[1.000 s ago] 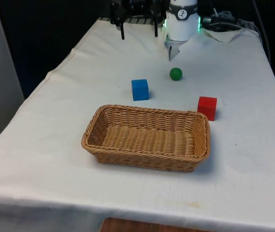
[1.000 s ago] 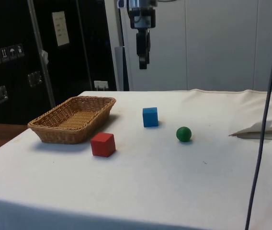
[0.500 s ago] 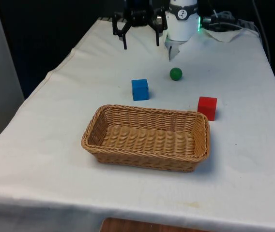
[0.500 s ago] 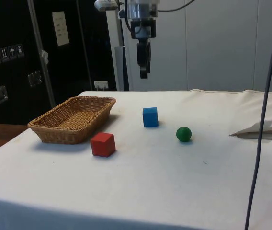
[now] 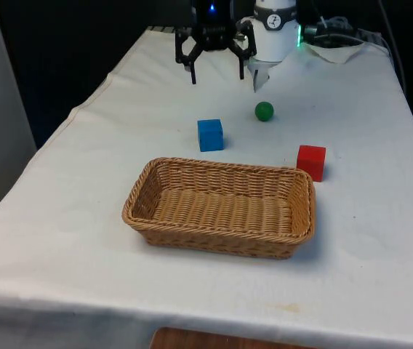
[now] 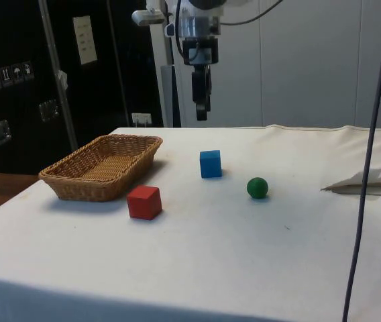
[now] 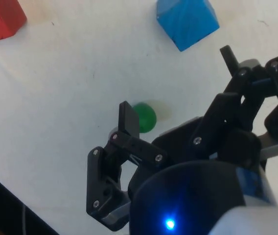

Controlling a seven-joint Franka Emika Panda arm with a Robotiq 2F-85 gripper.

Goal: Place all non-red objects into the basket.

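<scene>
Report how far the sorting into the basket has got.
Nothing is done yet: the basket holds nothing. In hand: the gripper hangs open above the table, carrying nothing. Left: the blue block and green ball both sit on the cloth. The red block stays out.

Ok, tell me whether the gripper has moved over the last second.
Yes. The gripper has dropped, barely shifting sideways; in the side view it hangs lower against the wall behind, fingers open.

Basket (image 5: 221, 211) woven wicker, rough; table cloth (image 5: 119, 131) white, matt; green ball (image 5: 264, 110) smooth
</scene>
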